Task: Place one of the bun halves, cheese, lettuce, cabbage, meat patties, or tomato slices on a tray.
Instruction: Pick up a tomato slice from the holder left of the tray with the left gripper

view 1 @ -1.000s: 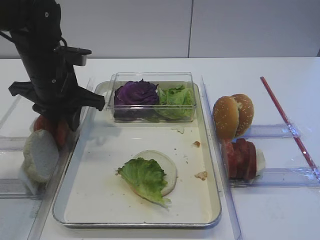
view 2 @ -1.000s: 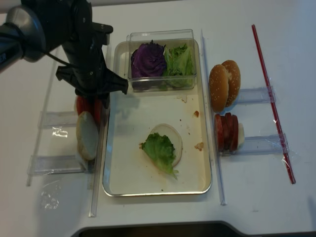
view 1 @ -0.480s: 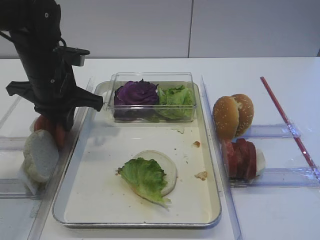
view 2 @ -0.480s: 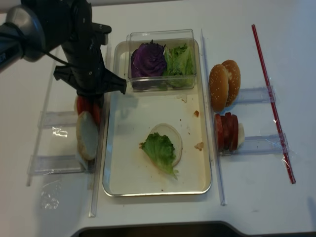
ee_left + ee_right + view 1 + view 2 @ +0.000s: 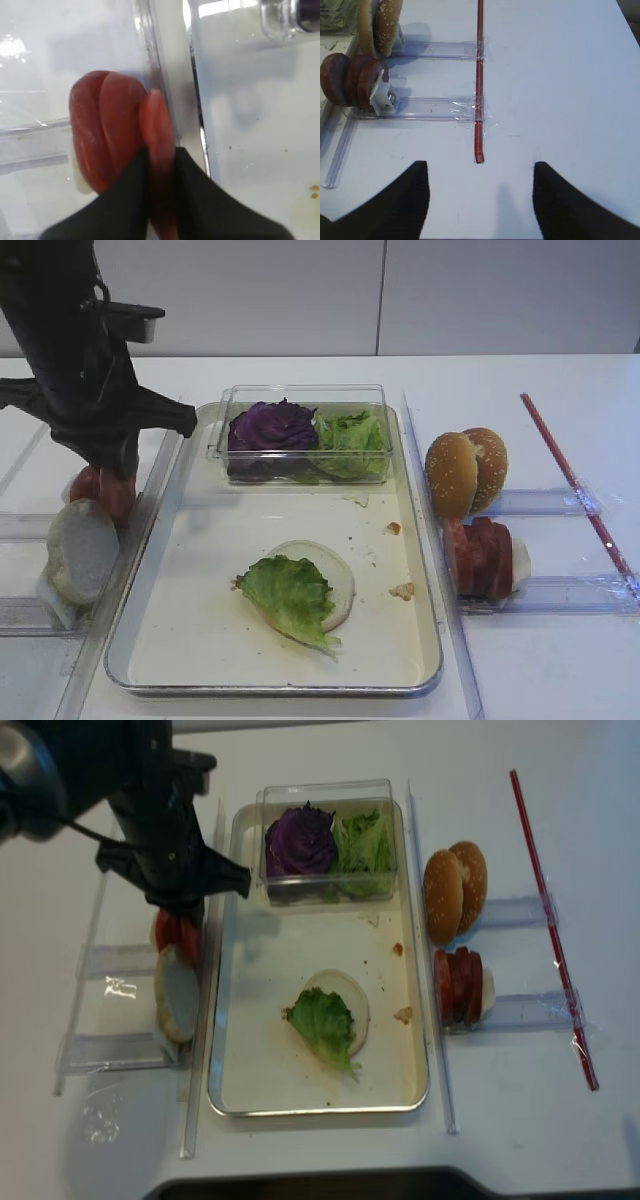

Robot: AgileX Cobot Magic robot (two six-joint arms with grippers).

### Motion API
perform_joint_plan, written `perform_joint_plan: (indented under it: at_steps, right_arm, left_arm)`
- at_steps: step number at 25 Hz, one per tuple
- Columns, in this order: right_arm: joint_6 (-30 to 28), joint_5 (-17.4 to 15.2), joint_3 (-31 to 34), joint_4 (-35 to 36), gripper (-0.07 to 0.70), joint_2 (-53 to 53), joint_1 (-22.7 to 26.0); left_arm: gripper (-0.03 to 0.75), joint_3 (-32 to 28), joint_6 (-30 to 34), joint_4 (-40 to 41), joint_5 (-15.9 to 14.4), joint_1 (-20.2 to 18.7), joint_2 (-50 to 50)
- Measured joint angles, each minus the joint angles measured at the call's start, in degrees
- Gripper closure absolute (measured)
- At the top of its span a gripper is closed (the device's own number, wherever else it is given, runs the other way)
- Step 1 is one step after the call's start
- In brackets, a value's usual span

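- My left claw is pinched shut on one tomato slice, holding it on edge by the rim; the wrist view shows the red disc squeezed between the two dark fingers.
- My right claw is parked off to the right over bare table, fingers spread, nothing between them.
- Held slice sits at the left rack, just outside the tray's left rim, touching or just clear of the other tomato slices — can't tell which.
- Handling guess: thin, light, wet-looking skin, so likely slippery; soft flesh, may bend or tear if squeezed harder. Edge grip across the thin faces looks like the right hold; it may flop once it goes flat.
- Look: bright red, round, glossy, thin; seed pattern not clear here because of blur.
- A pale bun half stands on edge right in front of the tomato stack, close enough to get nudged.
- On the tray: flat white bun half with a frilly lettuce leaf over it, mid-tray; that's my probable drop spot.
- Clear box at the back of the tray holds purple cabbage and more lettuce.
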State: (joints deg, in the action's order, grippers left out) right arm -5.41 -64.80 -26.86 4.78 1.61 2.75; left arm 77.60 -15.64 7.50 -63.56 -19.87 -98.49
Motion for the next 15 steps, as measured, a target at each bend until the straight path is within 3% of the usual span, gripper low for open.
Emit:
perform_joint_plan:
  at_steps: [10, 15]
  right_arm:
    - [0.0, 0.0, 0.0, 0.0, 0.143, 0.0, 0.0]
    - [0.0, 0.0, 0.0, 0.0, 0.143, 0.0, 0.0]
  left_arm:
    - [0.603, 0.6, -0.2, 0.0, -1.8, 0.0, 9.4]
    - [0.604, 0.6, 0.8, -0.2, -1.3, 0.0, 14.6]
